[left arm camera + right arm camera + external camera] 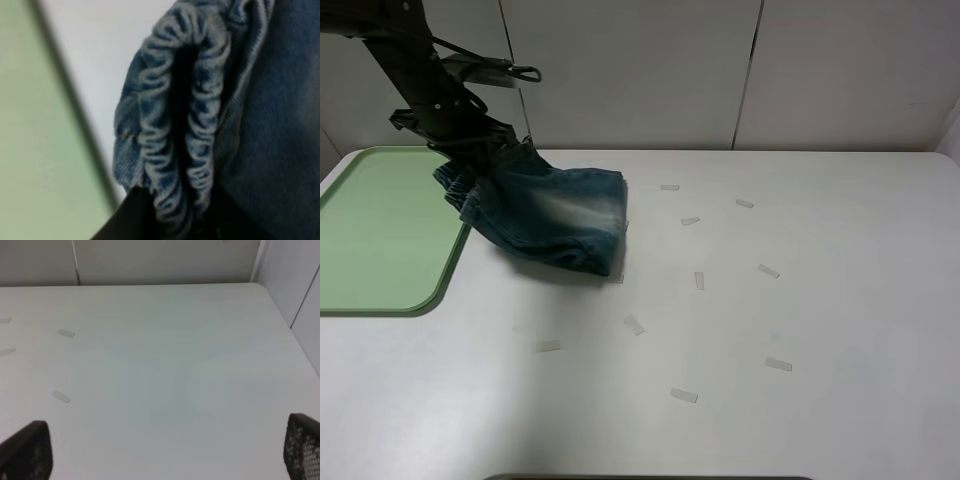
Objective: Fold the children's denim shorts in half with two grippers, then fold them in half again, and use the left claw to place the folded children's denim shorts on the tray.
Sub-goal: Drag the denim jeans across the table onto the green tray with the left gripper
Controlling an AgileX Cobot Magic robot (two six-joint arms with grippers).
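the left claw [470,140] pinches the folded shorts [555,220] by the gathered waistband, their far end dragging on the table [770,320] at three o'clock of the tray [380,240]. the right gripper [160,450] is spread, empty. the fold could slip open if the cloth snags on the tray rim.

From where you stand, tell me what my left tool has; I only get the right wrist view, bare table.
Observer: The left tool is shut on the denim shorts, gripping the gathered waistband.
Operator: Say where they are.
Observer: One end is lifted; the other drags on the table, beside the green tray.
Operator: Report whether they reached it.
Observer: Barely: the lifted end overhangs the tray's edge.
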